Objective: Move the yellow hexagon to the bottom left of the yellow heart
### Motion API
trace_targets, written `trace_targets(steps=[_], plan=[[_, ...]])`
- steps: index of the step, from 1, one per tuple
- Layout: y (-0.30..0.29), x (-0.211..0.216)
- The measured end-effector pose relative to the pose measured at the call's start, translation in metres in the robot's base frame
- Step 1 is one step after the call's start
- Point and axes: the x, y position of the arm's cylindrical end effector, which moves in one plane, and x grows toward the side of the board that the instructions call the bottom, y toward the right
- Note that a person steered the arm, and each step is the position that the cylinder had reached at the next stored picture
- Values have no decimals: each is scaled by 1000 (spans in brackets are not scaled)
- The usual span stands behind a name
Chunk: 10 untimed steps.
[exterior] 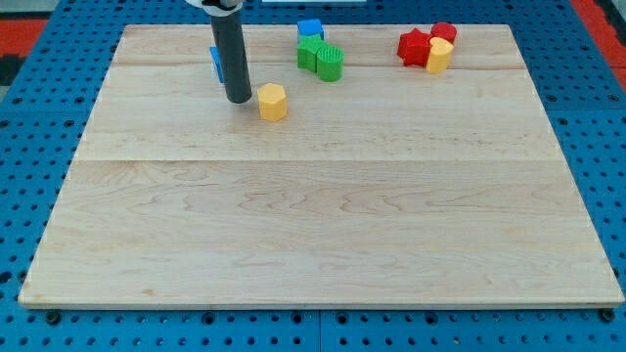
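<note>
The yellow hexagon (272, 101) lies on the wooden board in the upper left-centre of the view. My tip (238, 100) rests on the board just left of the hexagon, a small gap apart. The yellow heart (439, 56) sits at the view's top right, touching a red star-like block (414, 47) on its left and a red block (445, 33) above it.
A blue block (216, 63) is partly hidden behind the rod. A blue cube (310, 29) sits above two green blocks (323, 58) at top centre. The wooden board (323, 225) lies on a blue pegboard table (29, 147).
</note>
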Motion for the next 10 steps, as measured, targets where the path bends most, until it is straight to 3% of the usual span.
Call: trace_targets(steps=[4,6,8,10], plan=[[-75,37],[-34,53],[16,11],[98,14]])
